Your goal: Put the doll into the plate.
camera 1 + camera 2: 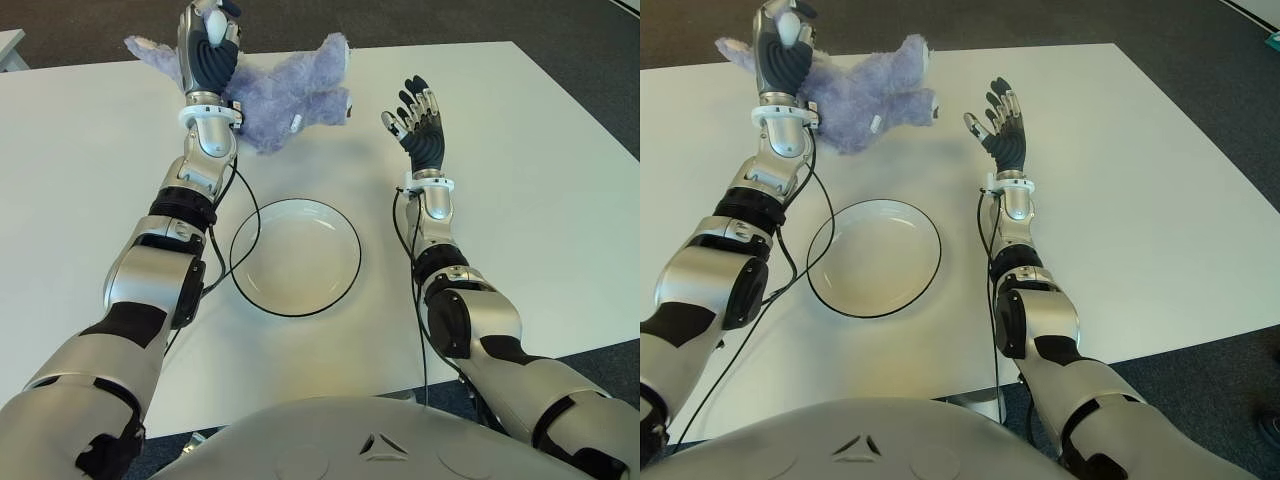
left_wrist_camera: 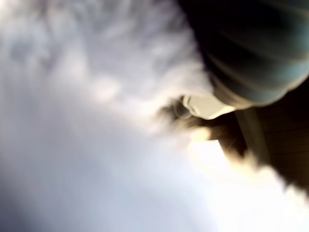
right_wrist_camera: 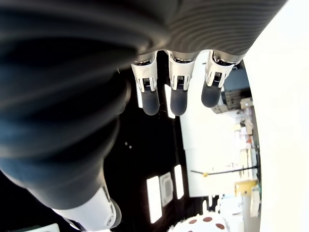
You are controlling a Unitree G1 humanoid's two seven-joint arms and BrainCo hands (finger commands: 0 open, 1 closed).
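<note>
Doll (image 1: 285,95) lies at the far side of the white counter (image 1: 520,160), beyond the plate (image 1: 296,256), a purple plush sprawled on its side; the left hand (image 1: 208,45) is over one end of it, and its wrist view is filled with pale fur pressed close to the palm, so contact looks likely, though whether the fingers have curled round the plush I cannot tell; the right hand (image 1: 418,122) stands upright to the right of the doll, apart from it, fingers spread and holding nothing; the plate sits empty between the two forearms, nearer the robot; the step in hand seems to be securing the grasp, and to do it well the left hand should gather a good bunch of the soft body rather than a limb, lift high enough for the trailing parts to clear the plate's dark rim, then bring it back over the centre before letting go, since a floppy toy may drape over the edge; the counter is otherwise bare and smooth; around it runs dark carpet (image 1: 440,20).
</note>
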